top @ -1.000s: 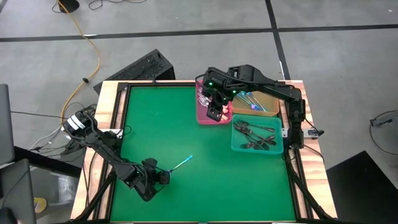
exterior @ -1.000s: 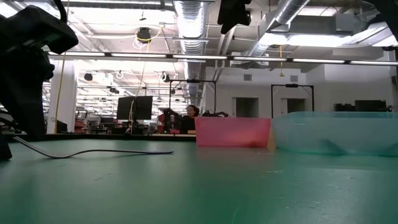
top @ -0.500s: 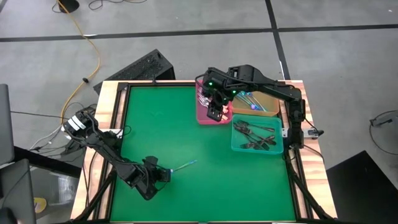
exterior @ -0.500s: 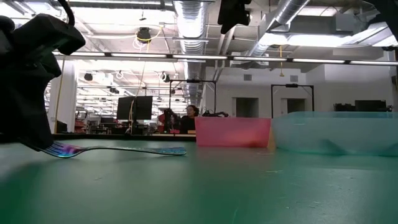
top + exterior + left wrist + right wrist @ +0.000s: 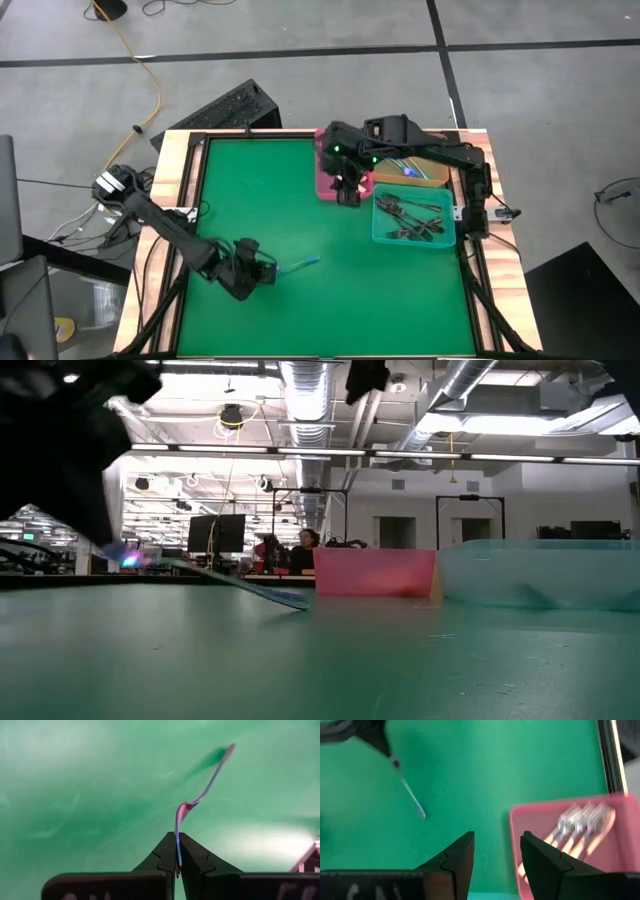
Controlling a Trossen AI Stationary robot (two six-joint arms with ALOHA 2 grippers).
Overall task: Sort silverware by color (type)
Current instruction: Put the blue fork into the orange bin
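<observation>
High view, pink bin [image 5: 328,186], teal bin [image 5: 413,237], possibly cardboard box [image 5: 425,178]

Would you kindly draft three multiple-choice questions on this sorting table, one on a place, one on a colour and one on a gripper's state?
1. Where do the silver forks lie?
A. in the pink bin
B. in the clear teal bin
C. loose on the green mat

2. What colour is the fork that the left gripper has?
A. black
B. shiny blue
C. tan

3. How do the right gripper's fingers stand?
A. shut on a fork
B. open, holding nothing
C. shut, holding nothing

Answers:
1 A, the silver forks rest inside the pink bin, while the teal bin holds dark ones.
2 B, the left gripper is shut on the blue fork, one end raised off the green mat.
3 B, the right gripper hovers over the pink bin's edge with a bare gap between its fingers.
</observation>
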